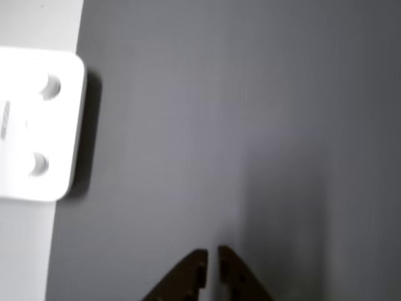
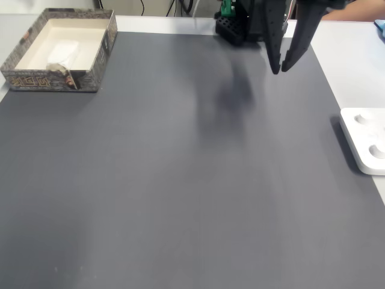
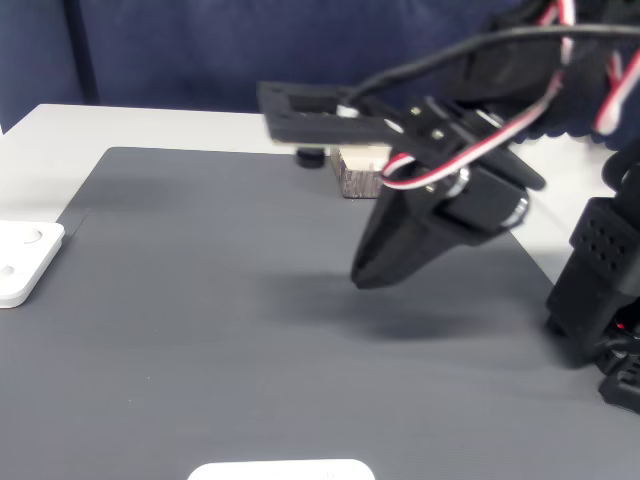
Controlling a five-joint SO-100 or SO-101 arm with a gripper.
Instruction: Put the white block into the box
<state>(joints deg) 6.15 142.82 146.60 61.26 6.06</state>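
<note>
- Although the gripper (image 2: 280, 69) hangs in the air above the far right of the dark mat (image 2: 180, 180) in a fixed view, its tips are drawn close together with a thin gap between them, and nothing sits in that gap.
- The other view agrees: 2 dark tips (image 1: 213, 266) stand nearly touching over bare mat, with nothing between them.
- At the far left corner in a fixed view stands the box (image 2: 90, 75), its speckled rim around a cream floor.
- A pale white shape (image 2: 65, 53) lies on that floor; it may be the white block, though it blends into the cream and I cannot be sure.
- If so, my judgement is that the task is finished or nearly so, and what is left is for the arm to settle at rest.
- Nowhere on the open mat is a loose white block to be seen, which supports that reading.
- A flat white device (image 2: 367, 141) with 2 round knobs rests at the right edge of the counter (image 2: 352, 66), half on the mat, well apart from the box.
</note>
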